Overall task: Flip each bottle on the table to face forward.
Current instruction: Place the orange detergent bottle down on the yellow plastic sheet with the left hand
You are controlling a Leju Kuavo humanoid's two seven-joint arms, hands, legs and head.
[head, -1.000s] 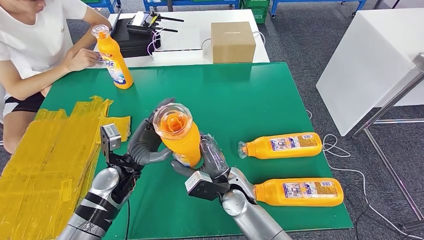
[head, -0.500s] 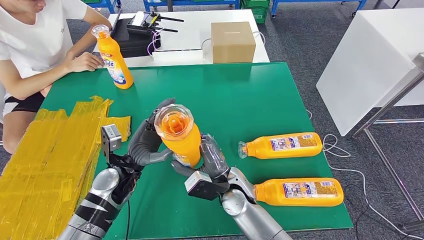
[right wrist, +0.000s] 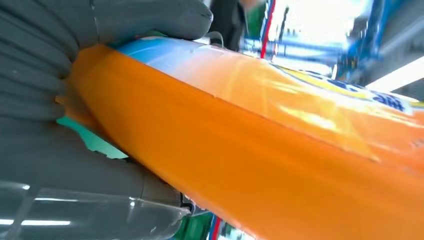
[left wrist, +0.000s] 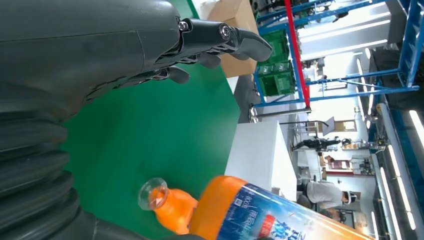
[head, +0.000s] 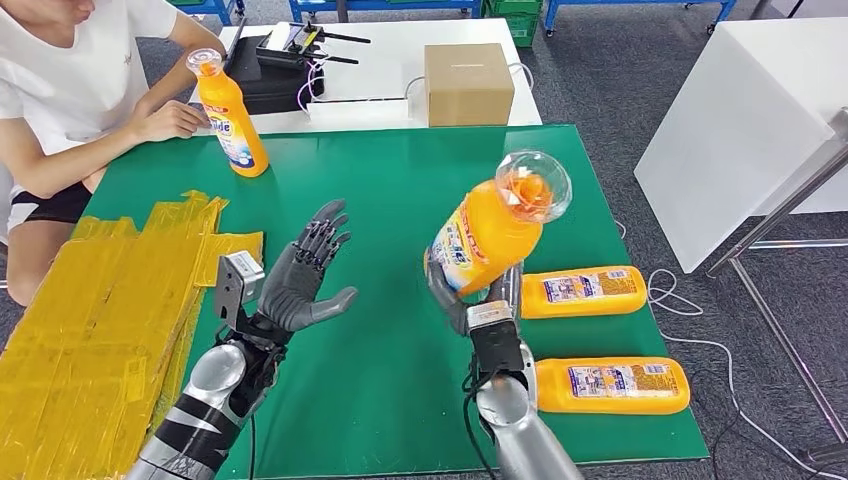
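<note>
Far left: person (head: 60, 90) in a white shirt seated at the table corner, one hand resting near the white desk (head: 385, 80) behind the green table (head: 400, 200). Crumpled yellow sheets (head: 95, 320) cover the left part of the green table.

Upright orange bottle (head: 230, 115) stands at the back-left edge of the green table, clear cap up, label facing the camera, just beside the person's hand.

Left hand (head: 305, 275): fingers spread, holding nothing, hovering over bare green surface left of centre. Left wrist view shows the same splayed fingers (left wrist: 220, 37) with nothing between them.

Right hand (head: 478, 300): wrapped around the base of the held bottle (head: 495, 225), lifted clear of the table. Bottle tilted, clear cap pointing up and to the right, label partly visible on its left side. Right wrist view shows thumb (right wrist: 150, 20) and fingers clamped on the orange body.

Right of that hand: two more orange bottles lying on their sides, well apart from the upright one. The rear lying bottle (head: 585, 290) sits just beside the right hand; the front lying bottle (head: 615, 385) is near the table's front edge, beside the right forearm. Both labels face up.

Behind: cardboard box (head: 468, 85) and black equipment (head: 275, 70) on the white desk.
</note>
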